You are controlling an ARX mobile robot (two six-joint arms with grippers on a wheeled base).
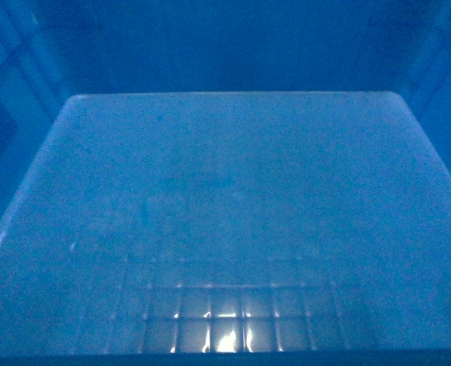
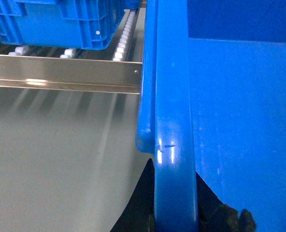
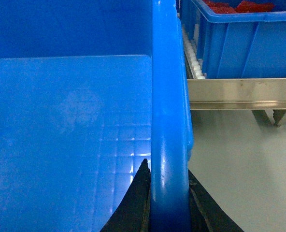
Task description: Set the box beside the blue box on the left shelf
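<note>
box (image 1: 225, 213): fills pretty much the whole head view, you're just looking down into the grid-embossed floor with a bright glare spot near the bottom edge. Both arms have it by its side rims, and it sits right up at the front of the shelf.
left gripper (image 2: 174, 220): dark fingers (image 2: 133, 212) on either side of the box's thick left rim, one outside and one inside the wall, pinched onto it.
right gripper (image 3: 168, 212): same deal on the right rim, black fingers (image 3: 133, 203) straddling the rim and clamped on.
shelf rail (image 2: 61, 72): shiny metal bar across the front of the shelf, with rows of small white rollers (image 2: 123, 36) running back behind it. The box's left rim passes over the rail in the left wrist view.
blue box on the left (image 2: 56, 24): sits on the rollers, near the held box's left side but apart from it.
blue crate on the right (image 3: 244, 38): also on the shelf, just beside the held box's right rim, with something red (image 3: 235, 7) inside.
floor (image 2: 51, 159): pale grey-green, glossy, below the rail.
</note>
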